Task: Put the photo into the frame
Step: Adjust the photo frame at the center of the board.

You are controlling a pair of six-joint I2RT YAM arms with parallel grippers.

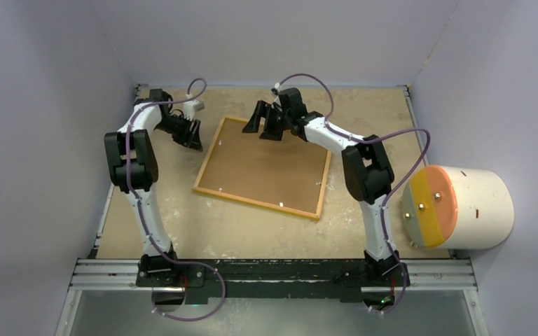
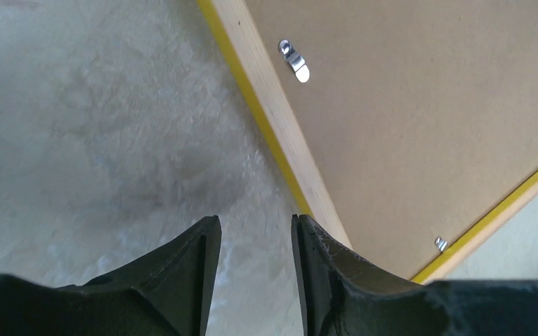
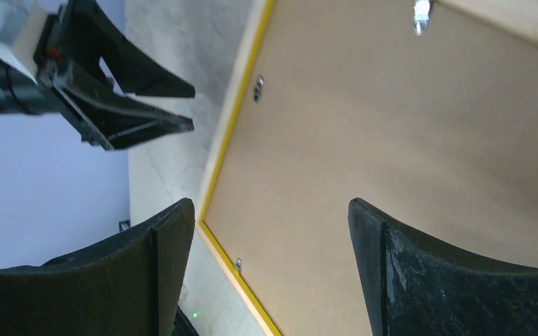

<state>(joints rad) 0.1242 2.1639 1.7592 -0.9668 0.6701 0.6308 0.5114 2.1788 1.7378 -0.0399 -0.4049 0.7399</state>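
The frame [image 1: 205, 171] lies back side up in the middle of the table, its yellow edge [image 2: 252, 105] and wood rim showing around the brown backing board [image 1: 263, 164]. The photo is hidden. My left gripper [image 1: 189, 134] hovers just off the frame's left edge. In the left wrist view its jaws [image 2: 256, 220] stand apart over bare table, with nothing between them. My right gripper [image 1: 265, 126] hangs over the frame's far edge, wide open and empty [image 3: 270, 206], above the backing board [image 3: 392, 140]. The left gripper [image 3: 147, 105] also shows in the right wrist view.
Small metal clips [image 2: 294, 59] sit along the inside of the frame's rim. A white cylinder with an orange and yellow end [image 1: 462, 206] lies at the table's right edge. Grey walls close in the back and both sides.
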